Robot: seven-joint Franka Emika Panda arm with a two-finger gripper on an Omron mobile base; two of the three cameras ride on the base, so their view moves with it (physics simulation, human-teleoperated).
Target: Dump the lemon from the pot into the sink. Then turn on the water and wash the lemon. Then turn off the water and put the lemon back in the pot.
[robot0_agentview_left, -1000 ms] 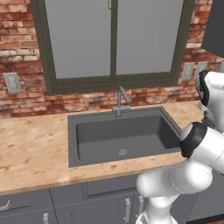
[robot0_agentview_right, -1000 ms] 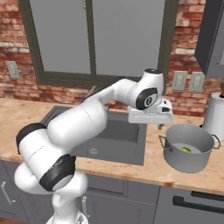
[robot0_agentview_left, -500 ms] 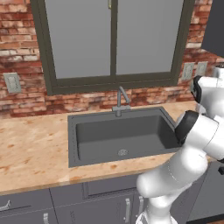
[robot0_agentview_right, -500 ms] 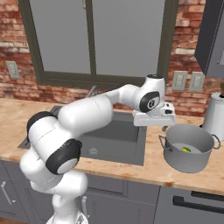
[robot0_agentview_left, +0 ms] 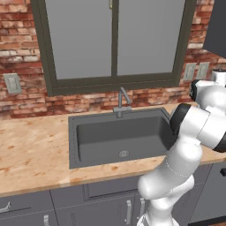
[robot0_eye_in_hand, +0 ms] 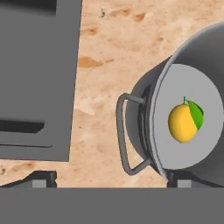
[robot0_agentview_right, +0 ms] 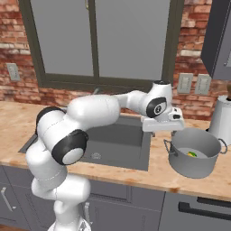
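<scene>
Landmark for positions: the sink (robot0_agentview_right: 119,142), a dark grey basin set into the wooden counter (robot0_agentview_right: 171,173) below the window (robot0_agentview_right: 97,38).

Pot (robot0_agentview_right: 195,153): grey metal, upright on the counter just to the right of the sink, apart from its edge. In the hand view the pot (robot0_eye_in_hand: 186,118) is seen from above, with one loop handle (robot0_eye_in_hand: 127,133) pointing toward the sink (robot0_eye_in_hand: 37,78) and a strip of counter (robot0_eye_in_hand: 109,57) between handle and basin.

Lemon (robot0_eye_in_hand: 183,121): yellow, with a green leaf on one side, lying on the flat floor of the pot, roughly central. In the right base view the lemon (robot0_agentview_right: 192,154) shows as a small yellow-green spot inside the pot. So it sits to the right of the sink, not in it.

Gripper (robot0_agentview_right: 163,122): at the end of the arm (robot0_agentview_right: 97,113), which reaches across above the sink's right part. It hangs over the counter strip between sink and pot, just beside the pot's near handle and above rim height. Fingers spread wide, released, nothing between them; in the hand view the two tips (robot0_eye_in_hand: 43,178) sit far apart at the bottom corners, one on the sink side and one below the pot wall. No contact with pot or handle.

Tap (robot0_agentview_left: 122,99): slim grey gooseneck behind the sink (robot0_agentview_left: 121,137), at the middle of its back edge. Basin dry-looking, drain (robot0_agentview_left: 124,153) visible on the floor.

A pale vessel (robot0_agentview_right: 222,118) stands on the counter to the right of the pot, further from the sink.
</scene>
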